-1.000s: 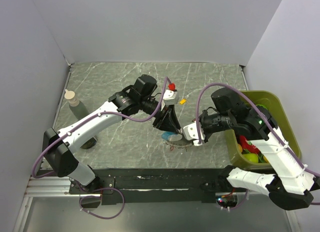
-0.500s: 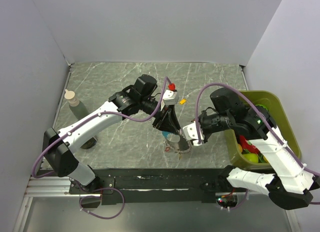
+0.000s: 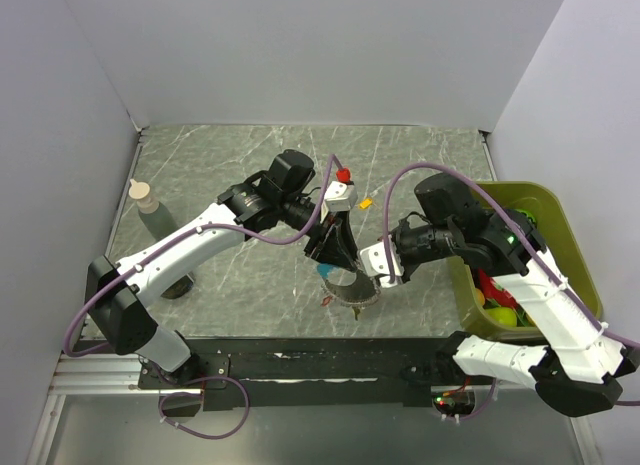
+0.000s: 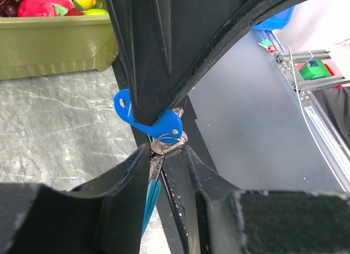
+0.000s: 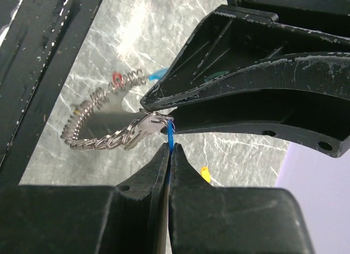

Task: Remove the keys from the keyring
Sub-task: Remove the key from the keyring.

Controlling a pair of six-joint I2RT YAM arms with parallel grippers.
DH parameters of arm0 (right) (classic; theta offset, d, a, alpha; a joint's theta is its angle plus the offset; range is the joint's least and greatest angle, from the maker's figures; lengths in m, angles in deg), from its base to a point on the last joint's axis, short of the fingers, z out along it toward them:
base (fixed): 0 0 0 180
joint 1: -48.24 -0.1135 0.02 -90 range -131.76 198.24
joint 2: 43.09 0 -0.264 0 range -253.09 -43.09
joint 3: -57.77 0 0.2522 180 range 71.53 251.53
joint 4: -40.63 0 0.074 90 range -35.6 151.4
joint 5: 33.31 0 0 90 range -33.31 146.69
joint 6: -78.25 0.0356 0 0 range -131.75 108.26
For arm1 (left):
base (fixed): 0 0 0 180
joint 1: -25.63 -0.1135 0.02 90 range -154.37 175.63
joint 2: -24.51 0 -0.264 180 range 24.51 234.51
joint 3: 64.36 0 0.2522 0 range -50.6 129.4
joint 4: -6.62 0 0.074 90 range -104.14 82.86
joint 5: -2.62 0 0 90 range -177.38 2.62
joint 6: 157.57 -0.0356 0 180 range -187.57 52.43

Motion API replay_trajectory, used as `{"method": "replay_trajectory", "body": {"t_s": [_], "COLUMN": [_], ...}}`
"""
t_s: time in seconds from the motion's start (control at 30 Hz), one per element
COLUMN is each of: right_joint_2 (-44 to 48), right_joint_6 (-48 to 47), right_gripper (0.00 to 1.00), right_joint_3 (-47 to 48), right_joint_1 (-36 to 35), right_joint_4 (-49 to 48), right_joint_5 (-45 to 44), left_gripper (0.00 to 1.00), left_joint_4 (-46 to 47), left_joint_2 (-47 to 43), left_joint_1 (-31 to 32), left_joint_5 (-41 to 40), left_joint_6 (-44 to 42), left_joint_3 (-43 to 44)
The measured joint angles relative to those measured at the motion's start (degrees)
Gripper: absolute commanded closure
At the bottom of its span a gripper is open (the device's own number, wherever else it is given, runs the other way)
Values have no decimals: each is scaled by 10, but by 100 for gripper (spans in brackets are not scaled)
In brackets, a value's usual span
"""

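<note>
Orange key point(image 5: 205, 173) is off already, loose mid-worktop. My left gripper point(image 4: 167, 149) clamps the keyring point(image 5: 109, 139) near the front edge, right gripper point(image 5: 168, 150) pinching the blue key point(image 4: 147, 120); red key point(image 5: 116, 78) looks still on.

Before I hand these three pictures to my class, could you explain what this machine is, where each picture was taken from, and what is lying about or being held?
These are two robot arms bolted to a table, each ending in a two-finger gripper. The wide picture looks down from above and shows the left arm and the right arm. The other two come from cameras on the wrists, so each shows its own fingers at the bottom. The left gripper pinches the keyring, a floppy loop of metal links. The right gripper is shut on a blue key attached to it. An orange key lies loose on the table. A bottle stands at the left, and a green bin of toy fruit at the right.
</note>
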Motion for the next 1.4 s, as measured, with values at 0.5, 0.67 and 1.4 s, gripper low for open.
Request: {"method": "replay_trajectory", "body": {"t_s": [0.5,0.67,1.4], "right_joint_2": [6,6,43], "right_joint_6": [21,28,78], "right_gripper": [100,100,58], "right_joint_3": [0,0,-66], "right_joint_1": [-2,-2,23], "right_joint_4": [-29,-31,-71], "right_joint_5": [-21,-25,-25], "left_gripper": [76,93,99], "left_joint_4": [0,0,-4], "left_joint_2": [0,2,4], "left_joint_1": [2,2,2], "left_joint_5": [0,0,-37], "left_joint_6": [-2,-4,-7], "left_joint_3": [0,0,0]}}
